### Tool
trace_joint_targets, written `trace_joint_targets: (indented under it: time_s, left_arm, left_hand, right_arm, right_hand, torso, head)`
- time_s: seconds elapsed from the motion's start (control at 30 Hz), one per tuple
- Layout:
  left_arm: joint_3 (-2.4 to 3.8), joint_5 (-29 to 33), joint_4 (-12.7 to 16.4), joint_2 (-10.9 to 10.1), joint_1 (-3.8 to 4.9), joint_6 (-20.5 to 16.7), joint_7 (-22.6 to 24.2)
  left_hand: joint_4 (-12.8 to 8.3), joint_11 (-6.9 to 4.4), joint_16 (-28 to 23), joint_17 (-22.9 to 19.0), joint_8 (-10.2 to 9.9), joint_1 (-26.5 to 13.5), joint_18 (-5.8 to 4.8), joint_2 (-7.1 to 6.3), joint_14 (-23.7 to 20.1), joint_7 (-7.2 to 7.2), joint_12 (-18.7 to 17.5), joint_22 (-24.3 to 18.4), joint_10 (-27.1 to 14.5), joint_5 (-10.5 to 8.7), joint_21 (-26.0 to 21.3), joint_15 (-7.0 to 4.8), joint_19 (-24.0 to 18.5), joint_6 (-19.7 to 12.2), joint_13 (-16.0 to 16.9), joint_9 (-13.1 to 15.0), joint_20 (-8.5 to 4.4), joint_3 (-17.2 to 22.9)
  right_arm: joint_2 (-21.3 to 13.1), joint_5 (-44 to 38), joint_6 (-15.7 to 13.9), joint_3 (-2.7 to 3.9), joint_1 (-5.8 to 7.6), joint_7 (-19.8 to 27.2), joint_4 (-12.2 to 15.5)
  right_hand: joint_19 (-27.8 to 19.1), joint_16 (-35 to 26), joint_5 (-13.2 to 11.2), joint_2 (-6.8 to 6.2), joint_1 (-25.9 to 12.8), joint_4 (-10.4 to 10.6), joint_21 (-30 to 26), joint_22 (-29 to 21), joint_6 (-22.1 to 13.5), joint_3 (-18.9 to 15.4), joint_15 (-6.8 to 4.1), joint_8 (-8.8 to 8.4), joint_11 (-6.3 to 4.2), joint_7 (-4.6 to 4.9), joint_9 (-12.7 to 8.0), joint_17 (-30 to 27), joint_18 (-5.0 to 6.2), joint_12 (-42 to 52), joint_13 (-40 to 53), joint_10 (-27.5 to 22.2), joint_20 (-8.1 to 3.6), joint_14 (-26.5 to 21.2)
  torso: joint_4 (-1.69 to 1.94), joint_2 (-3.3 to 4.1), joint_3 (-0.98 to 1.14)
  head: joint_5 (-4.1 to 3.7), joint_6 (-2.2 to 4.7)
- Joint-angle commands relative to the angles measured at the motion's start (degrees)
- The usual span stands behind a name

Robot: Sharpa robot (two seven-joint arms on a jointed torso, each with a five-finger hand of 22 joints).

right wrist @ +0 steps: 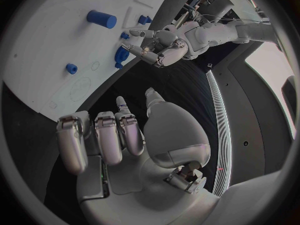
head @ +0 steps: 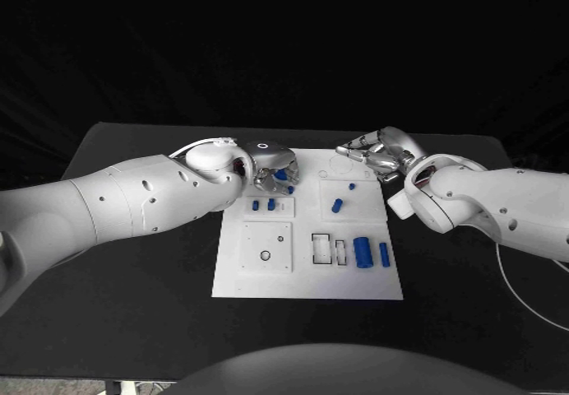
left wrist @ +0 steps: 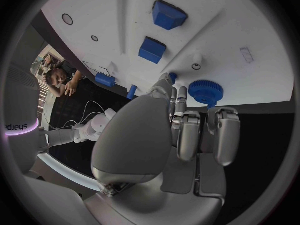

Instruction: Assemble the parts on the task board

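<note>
1. at the task board's (head: 306,280) far left corner, my left hand (head: 270,164) reaches for a blue gear (left wrist: 205,91).
2. right hand (head: 377,155) hovers, fingers apart, holding nothing.
3. next, i judge: seat the gear.

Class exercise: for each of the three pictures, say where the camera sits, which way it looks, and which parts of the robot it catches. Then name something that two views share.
Head view: on the robot's head, looking down at the table and board; both arms reach in.
Left wrist view: behind the left hand, facing the board's edge and the blue gear by the fingers.
Right wrist view: behind the right hand, looking across the board toward the left hand.
Shared: the gear at the left hand appears in the head and left wrist views.
</note>
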Motion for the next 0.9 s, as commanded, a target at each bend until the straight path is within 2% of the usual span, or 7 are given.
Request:
trace_joint_targets:
  time_s: [0.03, 0.5, 0.67, 0.9]
  left_arm:
    - [0.04, -0.8, 0.0, 0.4, -0.03, 2.1, -0.3]
    - [0.05, -1.7, -0.6, 1.0, -0.1, 3.2, -1.4]
    - [0.05, -1.9, -0.9, 1.0, -0.11, 3.3, -1.2]
    - [0.04, -2.1, -1.0, 1.1, -0.15, 3.9, -1.0]
  left_hand:
    - [0.1, -0.4, 0.1, 15.1, -0.1, 0.1, -0.43, -0.04, 6.1, -0.4, -0.2, 15.1, -0.2, -0.3, 0.1, -0.55, 6.0, -0.3, -0.1, -0.1, -0.48, 0.3]
    - [0.0, -0.56, 0.1, 15.1, -0.1, 0.2, -0.43, 0.04, 6.1, -0.55, -0.3, 15.1, -0.4, -0.3, 0.1, -0.72, 6.0, -0.5, -0.1, -0.3, -0.55, 0.6]
    - [-0.1, -0.72, 0.1, 15.1, 0.0, 0.9, -0.43, 0.65, 6.1, -0.7, -0.1, 15.1, -0.3, -0.29, 0.1, -0.84, 6.0, -0.3, 0.0, -0.5, -0.64, 1.4]
    - [0.0, -0.71, 0.1, 15.1, 0.1, 1.1, -0.43, 0.95, 6.1, -0.68, -0.1, 15.1, -0.1, -0.29, 0.1, -0.85, 6.0, -0.2, 0.0, -0.5, -0.68, 1.8]
  right_arm:
    - [0.0, -0.1, 0.9, 0.0, -0.02, 0.1, 0.0]
    - [0.1, 0.4, 1.4, 0.0, -0.04, -0.4, 0.0]
    - [0.1, 0.4, 1.5, 0.0, -0.04, -0.5, 0.0]
    - [0.3, 0.4, 1.6, 0.0, -0.05, -0.5, -0.1]
  right_hand:
    - [6.0, 0.2, 0.2, 0.28, 0.5, -0.2, 0.3, 15.1, 0.1, -0.2, 0.27, 0.28, 0.4, 0.34, 0.1, 15.1, -0.39, -0.3, 15.0, 5.9, 0.41, 6.0]
    - [6.0, 0.2, 0.2, 0.32, 0.4, -0.1, 0.3, 15.1, 0.2, -0.2, 0.3, 0.31, 0.41, 0.31, 0.1, 15.1, -0.39, -0.3, 15.0, 5.9, 0.43, 6.0]
    - [6.0, 0.2, 0.2, 0.34, 0.4, -0.1, 0.3, 15.1, 0.3, -0.3, 0.31, 0.35, 0.4, 0.28, 0.1, 15.1, -0.39, -0.3, 15.0, 5.9, 0.44, 6.0]
    - [6.0, 0.2, 0.2, 0.34, 0.4, -0.1, 0.3, 15.1, 0.3, -0.3, 0.31, 0.36, 0.4, 0.28, 0.1, 15.1, -0.39, -0.3, 15.0, 5.9, 0.44, 6.0]
  torso:
    - [0.0, 0.03, -0.01]
    - [-0.01, 0.03, 0.0]
    - [0.04, -0.01, 0.03]
    - [0.0, -0.02, 0.02]
  head:
    - [-0.14, 0.08]
    - [-0.2, -0.57]
    - [-0.54, -0.15]
    - [-0.4, -0.25]
